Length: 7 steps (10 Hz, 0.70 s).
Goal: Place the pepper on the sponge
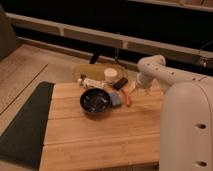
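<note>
In the camera view, the pepper (127,99) is seen lying on the tabletop (100,135) near the centre of the frame. It lies just beside the right edge of the sponge (116,99), not on top of it; whether they touch cannot be told. The sponge is set against the black bowl (95,101). The claw (134,91) is poised just above the pepper's upper end, probably for a reach from above; it is part open, with nothing seen in its jaws.
</note>
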Tool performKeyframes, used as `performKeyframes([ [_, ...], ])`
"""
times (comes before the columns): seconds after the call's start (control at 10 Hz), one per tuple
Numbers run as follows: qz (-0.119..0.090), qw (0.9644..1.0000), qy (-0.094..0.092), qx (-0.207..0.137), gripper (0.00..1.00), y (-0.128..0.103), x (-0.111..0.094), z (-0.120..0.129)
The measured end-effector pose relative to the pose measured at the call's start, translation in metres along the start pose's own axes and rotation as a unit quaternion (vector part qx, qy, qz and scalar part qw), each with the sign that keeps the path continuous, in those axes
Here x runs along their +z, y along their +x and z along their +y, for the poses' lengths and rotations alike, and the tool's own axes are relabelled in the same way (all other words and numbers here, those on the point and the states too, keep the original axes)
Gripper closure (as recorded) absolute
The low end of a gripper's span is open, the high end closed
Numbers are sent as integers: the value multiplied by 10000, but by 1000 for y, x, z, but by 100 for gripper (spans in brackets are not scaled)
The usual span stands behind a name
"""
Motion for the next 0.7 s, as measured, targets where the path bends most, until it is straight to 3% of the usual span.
performKeyframes([
  [0.2, 207, 9994, -279, -79, 35, 3, 20, 14],
  [0.4, 490, 9978, -414, -174, 35, 12, 37, 21],
  [0.7, 805, 9953, -402, -363, 35, 20, 51, 23],
])
